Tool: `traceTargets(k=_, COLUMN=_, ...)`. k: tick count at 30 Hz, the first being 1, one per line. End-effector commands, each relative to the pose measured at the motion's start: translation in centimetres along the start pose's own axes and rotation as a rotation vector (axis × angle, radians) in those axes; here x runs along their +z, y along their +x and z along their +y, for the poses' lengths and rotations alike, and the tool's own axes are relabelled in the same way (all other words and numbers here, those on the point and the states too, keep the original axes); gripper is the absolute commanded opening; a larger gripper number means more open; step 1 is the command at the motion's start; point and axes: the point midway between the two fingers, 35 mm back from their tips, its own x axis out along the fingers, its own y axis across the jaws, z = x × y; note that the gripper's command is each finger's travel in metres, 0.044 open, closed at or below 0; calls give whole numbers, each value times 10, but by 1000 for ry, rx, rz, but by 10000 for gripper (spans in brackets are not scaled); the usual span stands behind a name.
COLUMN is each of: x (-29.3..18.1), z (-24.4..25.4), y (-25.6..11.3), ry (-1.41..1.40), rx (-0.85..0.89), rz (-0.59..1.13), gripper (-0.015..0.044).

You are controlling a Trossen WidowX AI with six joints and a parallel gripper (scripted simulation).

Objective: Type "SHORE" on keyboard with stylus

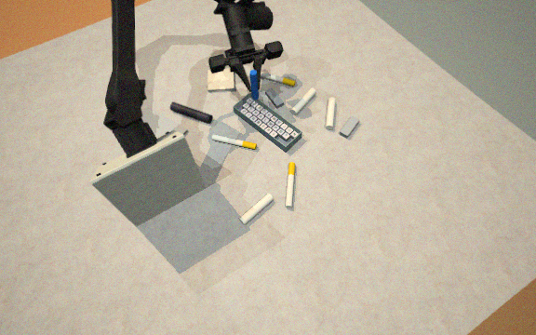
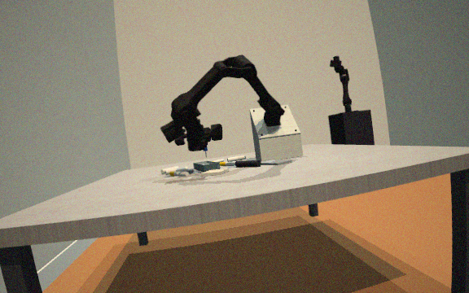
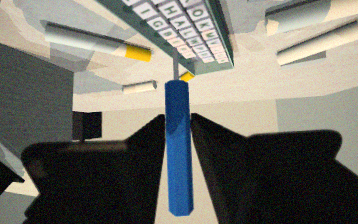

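The blue stylus (image 1: 254, 85) (image 2: 205, 149) (image 3: 178, 150) stands upright with its thin grey tip pointing down. My gripper (image 1: 253, 89) (image 3: 177, 119) is shut on its blue shaft. The dark green keyboard (image 1: 268, 122) (image 2: 206, 166) (image 3: 192, 32) with white letter keys lies on the table, below and beside the stylus. The stylus is over its far left end in the top view. In the exterior view the tip appears a little above the keyboard. In the wrist view the tip overlaps the keyboard's near edge; which key lies under it cannot be told.
A cream square block (image 1: 221, 81) and a dark cylinder (image 1: 191, 113) lie left of the keyboard. A grey block (image 1: 274, 99) lies close behind it. White cylinders (image 1: 330, 113) and white-and-yellow sticks (image 1: 234, 141) lie around it. The arm's box-shaped base (image 2: 280, 147) stands on the table.
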Motion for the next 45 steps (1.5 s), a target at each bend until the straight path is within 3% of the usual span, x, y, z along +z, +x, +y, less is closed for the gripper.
traceTargets(k=1, x=11, z=1, y=8, ry=2, rx=8, rz=-1, gripper=0)
traceTargets(k=6, x=15, z=1, y=10, ry=1, rx=8, rz=-1, gripper=0)
traceTargets(k=9, x=17, z=1, y=12, ry=1, rx=8, rz=-1, gripper=79)
traceTargets(k=10, x=17, z=1, y=12, ry=1, rx=8, rz=-1, gripper=81)
traceTargets(k=45, x=26, z=2, y=16, ry=1, rx=8, rz=-1, gripper=81)
